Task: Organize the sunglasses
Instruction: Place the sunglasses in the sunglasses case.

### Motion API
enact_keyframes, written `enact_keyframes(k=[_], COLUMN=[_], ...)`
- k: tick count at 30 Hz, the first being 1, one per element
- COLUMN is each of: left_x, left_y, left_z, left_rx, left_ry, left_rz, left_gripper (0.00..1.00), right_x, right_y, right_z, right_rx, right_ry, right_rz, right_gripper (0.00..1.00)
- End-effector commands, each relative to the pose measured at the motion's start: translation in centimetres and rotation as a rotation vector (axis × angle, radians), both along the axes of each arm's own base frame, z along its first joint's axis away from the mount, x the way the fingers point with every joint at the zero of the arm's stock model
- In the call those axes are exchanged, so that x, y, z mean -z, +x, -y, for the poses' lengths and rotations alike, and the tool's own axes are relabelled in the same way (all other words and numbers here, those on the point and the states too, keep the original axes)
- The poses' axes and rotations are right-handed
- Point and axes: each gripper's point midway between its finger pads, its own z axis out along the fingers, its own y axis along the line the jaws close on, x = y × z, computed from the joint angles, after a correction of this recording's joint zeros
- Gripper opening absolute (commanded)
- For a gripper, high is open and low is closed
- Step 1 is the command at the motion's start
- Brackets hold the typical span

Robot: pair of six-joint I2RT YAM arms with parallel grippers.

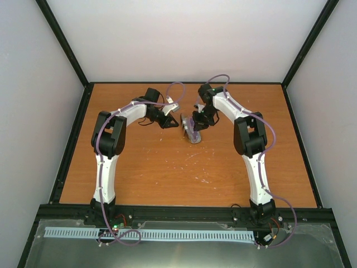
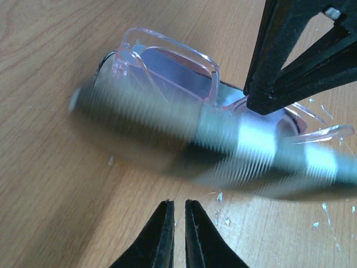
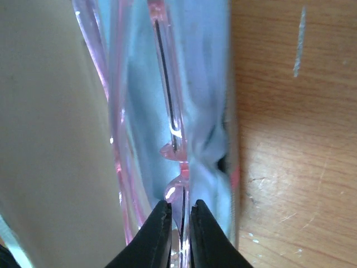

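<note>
The sunglasses (image 2: 173, 47), with a translucent pink frame, lie in the open tan case (image 1: 191, 134) on its pale blue lining (image 3: 206, 84). My right gripper (image 3: 180, 211) is shut on a thin pink part of the frame near a nose pad (image 3: 177, 184); the case's tan wall (image 3: 50, 139) fills the left of that view. It shows as black fingers (image 2: 290, 50) over the case in the left wrist view. My left gripper (image 2: 179, 207) is shut and empty, just above the table beside the case. A blurred grey-tan case edge (image 2: 223, 134) crosses in front of it.
The wooden table (image 1: 184, 167) has black rails along its sides and pale walls behind. Small white flecks (image 2: 220, 196) lie on the wood near the case. Both arms meet at the table's far middle.
</note>
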Motion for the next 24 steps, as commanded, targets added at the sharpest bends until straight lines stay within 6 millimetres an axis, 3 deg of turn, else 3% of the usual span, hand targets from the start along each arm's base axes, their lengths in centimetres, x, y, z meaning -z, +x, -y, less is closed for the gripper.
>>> enact_keyframes(k=[1, 3, 11, 24], left_x=[-2.2, -2.2, -2.0, -2.1], left_y=[0.1, 0.1, -0.1, -0.2], left_z=[0.6, 0.7, 0.6, 0.7], left_rx=[0.017, 0.018, 0.017, 0.02], left_ry=[-0.035, -0.034, -0.031, -0.033], left_rz=[0.044, 0.044, 0.039, 0.04], left_gripper=[0.1, 0.1, 0.1, 0.09], right_x=[-0.1, 0.0, 0.6, -2.4], right_y=[-0.4, -0.6, -1.2, -0.4], right_z=[0.4, 0.0, -0.9, -0.6], right_rx=[-0.002, -0.006, -0.007, 0.059], right_ry=[-0.023, 0.001, 0.077, 0.282], right_rz=[-0.006, -0.015, -0.043, -0.016], right_gripper=[0.07, 0.03, 0.03, 0.03])
